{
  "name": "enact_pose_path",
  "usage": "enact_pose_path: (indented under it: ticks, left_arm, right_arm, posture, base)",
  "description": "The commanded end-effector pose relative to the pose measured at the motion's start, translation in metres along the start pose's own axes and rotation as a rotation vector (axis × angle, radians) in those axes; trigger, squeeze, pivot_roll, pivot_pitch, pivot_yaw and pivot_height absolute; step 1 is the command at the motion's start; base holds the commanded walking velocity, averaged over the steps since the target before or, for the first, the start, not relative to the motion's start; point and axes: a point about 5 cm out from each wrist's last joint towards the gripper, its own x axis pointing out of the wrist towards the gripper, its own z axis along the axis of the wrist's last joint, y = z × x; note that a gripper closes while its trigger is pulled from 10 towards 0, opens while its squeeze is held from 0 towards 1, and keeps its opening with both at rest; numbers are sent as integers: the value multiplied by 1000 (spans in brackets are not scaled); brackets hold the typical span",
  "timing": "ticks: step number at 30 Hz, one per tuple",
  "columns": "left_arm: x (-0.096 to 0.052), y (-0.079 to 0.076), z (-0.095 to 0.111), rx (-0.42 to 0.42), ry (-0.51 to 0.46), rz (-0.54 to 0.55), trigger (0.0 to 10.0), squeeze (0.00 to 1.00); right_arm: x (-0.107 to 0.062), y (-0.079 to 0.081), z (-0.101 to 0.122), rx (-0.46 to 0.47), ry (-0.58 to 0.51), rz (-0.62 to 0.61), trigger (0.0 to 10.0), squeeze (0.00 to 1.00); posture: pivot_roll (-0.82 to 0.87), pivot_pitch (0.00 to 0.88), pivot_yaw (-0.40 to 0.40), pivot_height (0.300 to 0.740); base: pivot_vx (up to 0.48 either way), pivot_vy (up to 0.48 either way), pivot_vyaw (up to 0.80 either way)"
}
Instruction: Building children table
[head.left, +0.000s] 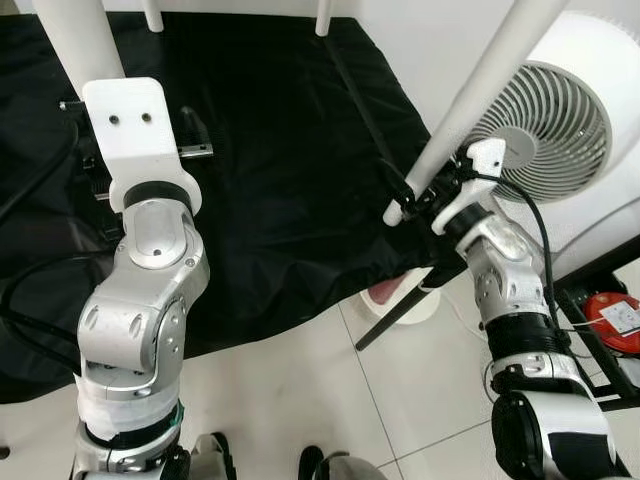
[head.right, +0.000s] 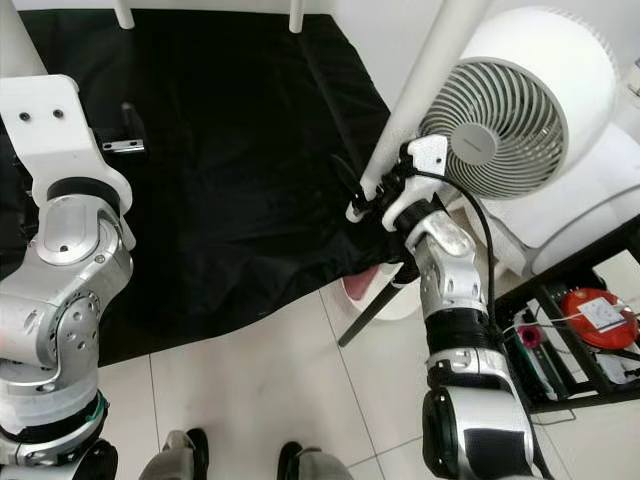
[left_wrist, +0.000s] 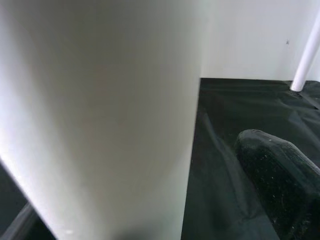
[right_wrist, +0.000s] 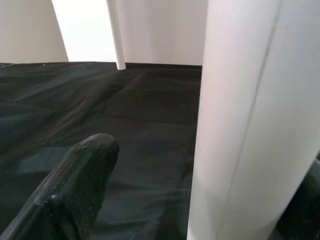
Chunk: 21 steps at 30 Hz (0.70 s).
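A black cloth (head.left: 270, 150) is lying spread over a table on a pale tiled floor (head.left: 330, 400), running up to a white wall at its far edge and ending in a rumpled near edge just in front of the robot's feet. Four white table legs are showing around this cloth: two thin ones are standing at its far edge by the wall (head.left: 152, 14) (head.left: 323, 16), one thick leg (head.left: 92, 40) is rising at the cloth's left side, and one long leg (head.left: 480, 90) is slanting up over the cloth's right corner. The left gripper (head.left: 95, 165) is sitting at the foot of the thick left leg; in the left wrist view one black finger (left_wrist: 280, 185) is hanging beside that leg (left_wrist: 105, 115), and whether it is clamped or loose cannot be told. The right gripper (head.left: 415, 200) is grasping the slanting leg near its lower end, with a black finger (right_wrist: 75, 185) on one side of the leg (right_wrist: 250, 120) and the other finger's edge on the far side. One small metal bracket (head.left: 195, 150) of the left gripper is showing just right of the left arm. One round white fan (head.left: 550, 130) is standing off the cloth's right corner, and a black rack holding a red object (head.left: 615, 320) is sitting off the cloth to the right, nearer the robot than the fan.
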Motion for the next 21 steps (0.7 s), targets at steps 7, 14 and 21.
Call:
enact_pose_path:
  ticks: [7,14,21]
  left_arm:
    - [-9,-21,-6,55,-1,-243,10000,0]
    - [-25,-23,-20,164,-17,-323,10000,0]
    - [-35,-18,-29,266,-23,-336,10000,0]
  right_arm:
    - [-23,13,-9,-6,14,-54,10000,0]
    - [-45,10,-6,-34,-5,-227,10000,0]
    - [-51,13,-6,-13,3,-260,10000,0]
  posture:
    - [42,227,-88,740]
    - [32,229,-73,740]
    - [34,229,-71,740]
  base:
    - [0,0,0]
    - [0,0,0]
    - [0,0,0]
